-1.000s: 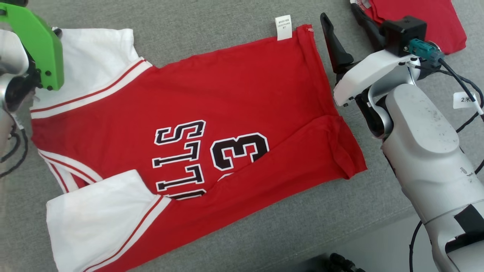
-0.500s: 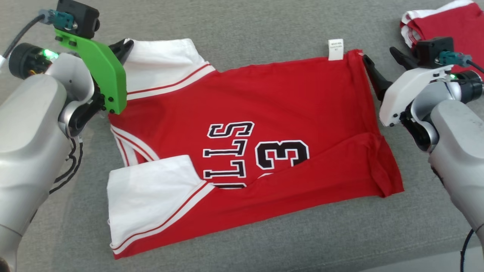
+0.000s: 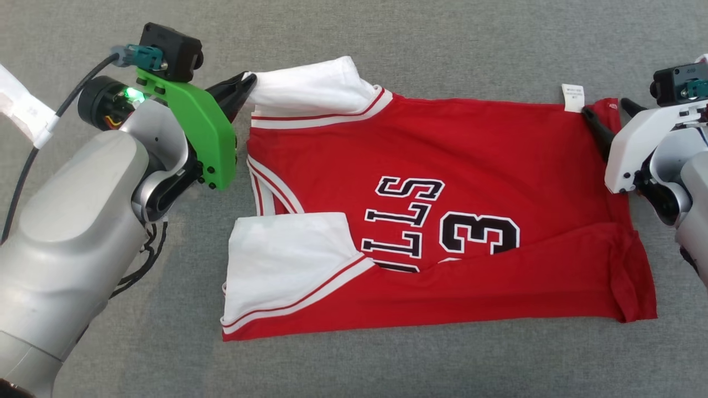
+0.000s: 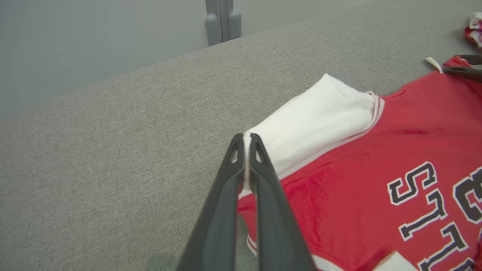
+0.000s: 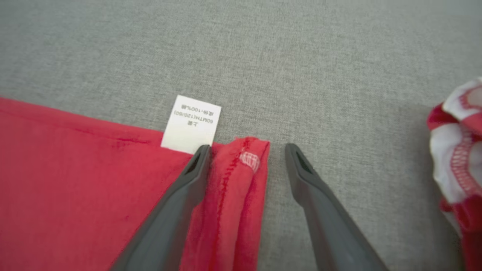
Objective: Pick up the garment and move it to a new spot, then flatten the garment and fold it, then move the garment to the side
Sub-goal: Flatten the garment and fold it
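Red white-sleeved jersey (image 3: 470, 155) lies spread out, near edge folded over.

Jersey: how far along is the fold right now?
Done: the jersey lies flat on the grey cushion, near edge folded over the lettering. In hand: left tool shut on the far white sleeve; right tool open astride the far hem corner. Left: close the right tool, finish folding, move it aside.

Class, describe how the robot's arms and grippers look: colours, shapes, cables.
The left arm and right arm are silver-grey shells. Each gripper has two tapering dark grey fingers. The left gripper wears a green bracket, the right gripper a white bracket; each carries a black camera box with a teal plug.
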### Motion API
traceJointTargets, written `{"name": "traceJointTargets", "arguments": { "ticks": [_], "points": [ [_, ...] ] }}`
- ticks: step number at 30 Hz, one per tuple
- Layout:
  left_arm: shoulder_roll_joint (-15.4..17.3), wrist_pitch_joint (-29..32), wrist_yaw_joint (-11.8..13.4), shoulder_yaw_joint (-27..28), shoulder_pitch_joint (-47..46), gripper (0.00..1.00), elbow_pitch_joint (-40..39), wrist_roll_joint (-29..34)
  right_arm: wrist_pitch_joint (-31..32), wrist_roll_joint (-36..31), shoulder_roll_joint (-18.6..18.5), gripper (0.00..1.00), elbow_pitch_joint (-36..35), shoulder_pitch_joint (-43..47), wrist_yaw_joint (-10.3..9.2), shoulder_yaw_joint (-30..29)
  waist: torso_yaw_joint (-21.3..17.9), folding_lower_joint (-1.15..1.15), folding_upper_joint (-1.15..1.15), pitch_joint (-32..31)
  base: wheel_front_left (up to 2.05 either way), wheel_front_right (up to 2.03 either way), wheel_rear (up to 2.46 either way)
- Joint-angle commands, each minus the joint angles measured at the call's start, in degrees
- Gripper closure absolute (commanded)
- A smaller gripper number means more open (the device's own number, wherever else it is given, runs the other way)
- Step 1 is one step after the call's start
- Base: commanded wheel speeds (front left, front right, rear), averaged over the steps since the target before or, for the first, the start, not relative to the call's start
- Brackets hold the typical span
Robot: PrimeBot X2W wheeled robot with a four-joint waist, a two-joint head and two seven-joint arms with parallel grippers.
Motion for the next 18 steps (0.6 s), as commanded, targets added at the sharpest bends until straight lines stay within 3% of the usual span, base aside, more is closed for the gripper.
{"name": "traceJointTargets", "arguments": {
  "ticks": [1,8,9,10,18],
  "points": [
    [-0.4,-0.5,0.2,0.0,1.0,1.0,-0.2,0.2,0.3,-0.6,-0.6,0.0,0.8,-0.6,-0.04,1.1,0.9,0.0,0.0,0.7,0.0,0.0,0.0],
    [-0.2,-1.1,0.2,-0.3,1.2,1.0,-0.1,0.2,1.7,1.3,0.3,0.0,3.2,-1.8,-0.04,4.0,0.6,0.0,0.0,1.1,0.0,0.0,0.0],
    [-0.1,-1.2,0.2,-0.4,1.1,1.0,0.0,0.3,2.0,1.5,0.3,0.83,3.5,-1.9,-0.04,4.5,0.5,0.0,0.0,1.1,0.0,0.0,0.0],
    [0.0,-1.3,0.2,-0.4,0.9,1.0,0.2,0.5,1.9,1.7,0.2,1.0,3.6,-2.1,-0.04,4.8,0.4,0.0,0.0,1.2,0.0,0.0,0.0],
    [0.4,-4.9,1.7,0.0,-1.9,1.0,2.7,3.3,-4.2,1.6,-0.9,1.0,3.8,-6.6,-0.07,5.7,-1.1,0.0,0.0,1.7,0.0,0.0,0.0]
  ]
}}
